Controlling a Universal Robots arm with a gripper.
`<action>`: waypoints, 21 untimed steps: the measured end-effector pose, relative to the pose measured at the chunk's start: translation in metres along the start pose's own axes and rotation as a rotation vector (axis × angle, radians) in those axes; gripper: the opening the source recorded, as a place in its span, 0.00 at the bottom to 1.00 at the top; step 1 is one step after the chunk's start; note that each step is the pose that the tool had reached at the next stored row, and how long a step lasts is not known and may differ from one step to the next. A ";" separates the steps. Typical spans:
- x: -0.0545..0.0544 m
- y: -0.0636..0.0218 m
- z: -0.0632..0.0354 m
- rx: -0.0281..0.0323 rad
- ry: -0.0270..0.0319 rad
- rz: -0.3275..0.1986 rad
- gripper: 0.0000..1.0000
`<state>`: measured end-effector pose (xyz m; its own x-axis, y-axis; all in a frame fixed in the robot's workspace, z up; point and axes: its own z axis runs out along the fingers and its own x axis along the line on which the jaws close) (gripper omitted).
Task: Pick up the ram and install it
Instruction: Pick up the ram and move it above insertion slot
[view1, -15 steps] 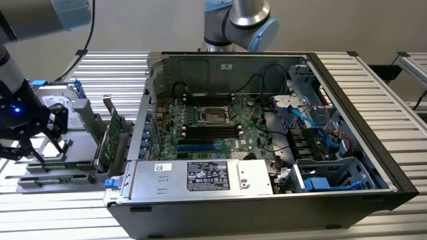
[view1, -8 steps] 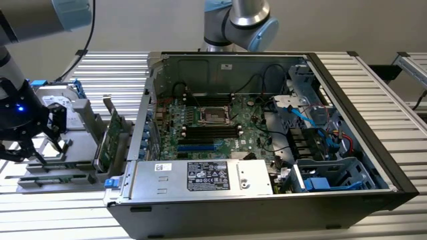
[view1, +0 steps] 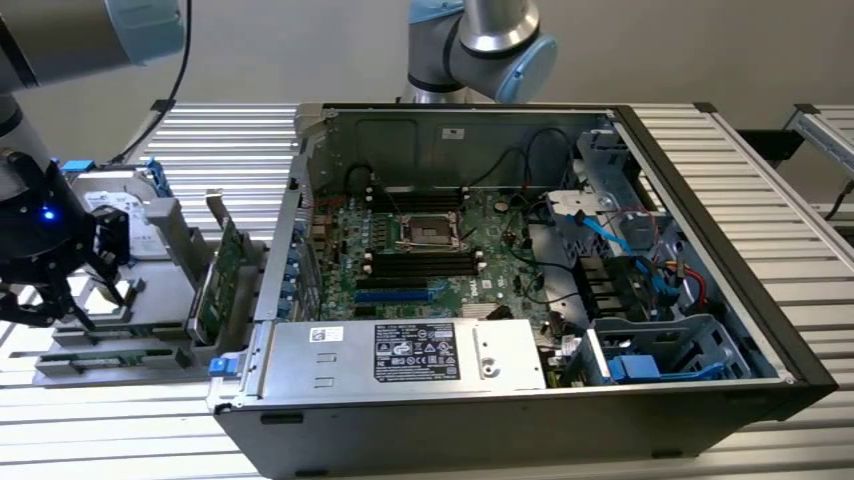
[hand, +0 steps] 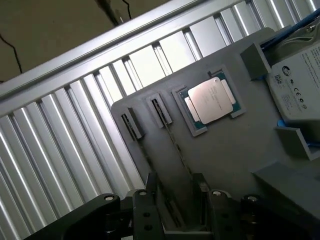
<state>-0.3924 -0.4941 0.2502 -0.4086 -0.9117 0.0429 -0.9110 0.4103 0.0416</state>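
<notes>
So basically nothing's done yet, as far as I can tell. The claw (hand: 175, 178) has its two fingers spread wide apart with nothing clamped in them, and it hangs right over the ram (hand: 178, 146). The stick stands on edge in its holder, running along one edge of the gray tray (hand: 225, 145), and it seems to line up with the gap between the fingers. I can't tell if they touch it. A bit further along the same tray is a processor chip (hand: 210, 99) in its own pocket, and the tray sits on the slatted metal bench (hand: 60, 150). Past the tray edge on the exterior view's right is the open computer case (view1: 694, 200). Its memory slots (view1: 420, 265) look empty to me, so the pickup and the install are both left to do.
</notes>
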 end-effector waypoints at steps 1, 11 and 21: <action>0.000 0.0000 0.0002 0.0001 0.0017 -0.015 0.42; 0.000 0.0001 0.0036 -0.0053 0.0145 -0.116 0.42; 0.014 -0.0037 0.0103 -0.0059 0.0124 -0.158 0.42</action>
<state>-0.3954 -0.5089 0.2403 -0.2592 -0.9646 0.0477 -0.9636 0.2616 0.0547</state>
